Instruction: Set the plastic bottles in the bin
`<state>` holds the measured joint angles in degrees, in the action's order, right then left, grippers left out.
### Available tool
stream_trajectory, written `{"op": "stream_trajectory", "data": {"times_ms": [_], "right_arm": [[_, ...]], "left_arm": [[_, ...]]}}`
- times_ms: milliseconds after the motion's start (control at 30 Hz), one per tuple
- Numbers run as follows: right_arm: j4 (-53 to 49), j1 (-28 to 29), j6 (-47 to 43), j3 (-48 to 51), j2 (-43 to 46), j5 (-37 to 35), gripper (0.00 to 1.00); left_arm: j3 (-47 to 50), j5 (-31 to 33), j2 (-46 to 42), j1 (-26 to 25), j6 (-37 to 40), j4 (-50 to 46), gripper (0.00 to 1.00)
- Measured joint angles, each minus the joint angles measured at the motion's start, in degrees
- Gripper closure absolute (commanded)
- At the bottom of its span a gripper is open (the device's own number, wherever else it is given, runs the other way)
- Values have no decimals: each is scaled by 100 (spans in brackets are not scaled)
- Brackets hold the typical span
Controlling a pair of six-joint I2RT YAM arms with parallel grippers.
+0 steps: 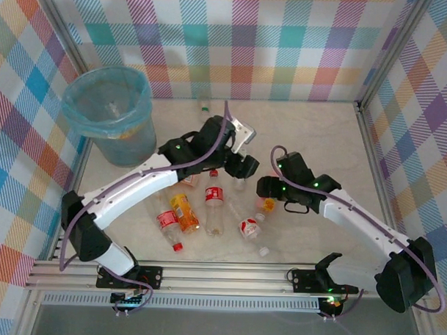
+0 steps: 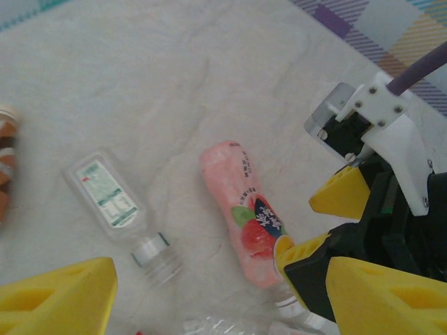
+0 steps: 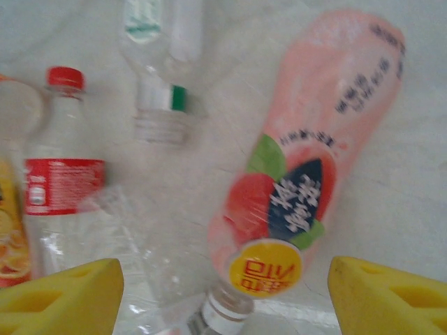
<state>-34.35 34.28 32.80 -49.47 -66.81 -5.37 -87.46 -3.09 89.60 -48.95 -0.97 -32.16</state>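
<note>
Both pincers stood wide open, holding nothing. The right pincer [image 3: 227, 296] hung low over the pink-labelled bottle [image 3: 314, 160], its yellow fingertips [image 3: 63, 293] on either side of the bottle's neck. Whether they touched it was hard to say through the blur. The left pincer [image 2: 220, 300] hovered close by, above the same bottle and a capless clear bottle [image 2: 115, 199]. The other plastic bottles [image 1: 215, 208] lay mostly in the front half of the table, with one at the back edge. The bin [image 1: 121, 145] stood far left, well apart.
</note>
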Motion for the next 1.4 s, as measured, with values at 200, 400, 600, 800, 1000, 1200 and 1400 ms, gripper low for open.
{"op": "stream_trajectory", "data": {"times_ms": [200, 400, 600, 800, 1000, 1200, 1400], "right_arm": [[219, -144, 271, 505, -7, 116, 20], [542, -236, 442, 636, -240, 267, 19], [752, -319, 496, 643, -555, 396, 15], [911, -452, 540, 643, -833, 492, 14], [1108, -562, 577, 647, -1134, 640, 14], [1316, -660, 584, 662, -1399, 837, 14], [1482, -741, 588, 675, -1641, 999, 18]], "left_arm": [[0, -90, 498, -39, -363, 136, 21], [-11, -85, 817, -39, -614, 151, 20], [-94, -39, 1084, -39, -857, 122, 19], [-319, 22, 1316, -39, -1027, 70, 18], [-533, 61, 1508, -39, -1093, -68, 18], [-540, 103, 1517, -39, -1147, -103, 18], [-540, 131, 1519, -39, -1167, -219, 18]]}}
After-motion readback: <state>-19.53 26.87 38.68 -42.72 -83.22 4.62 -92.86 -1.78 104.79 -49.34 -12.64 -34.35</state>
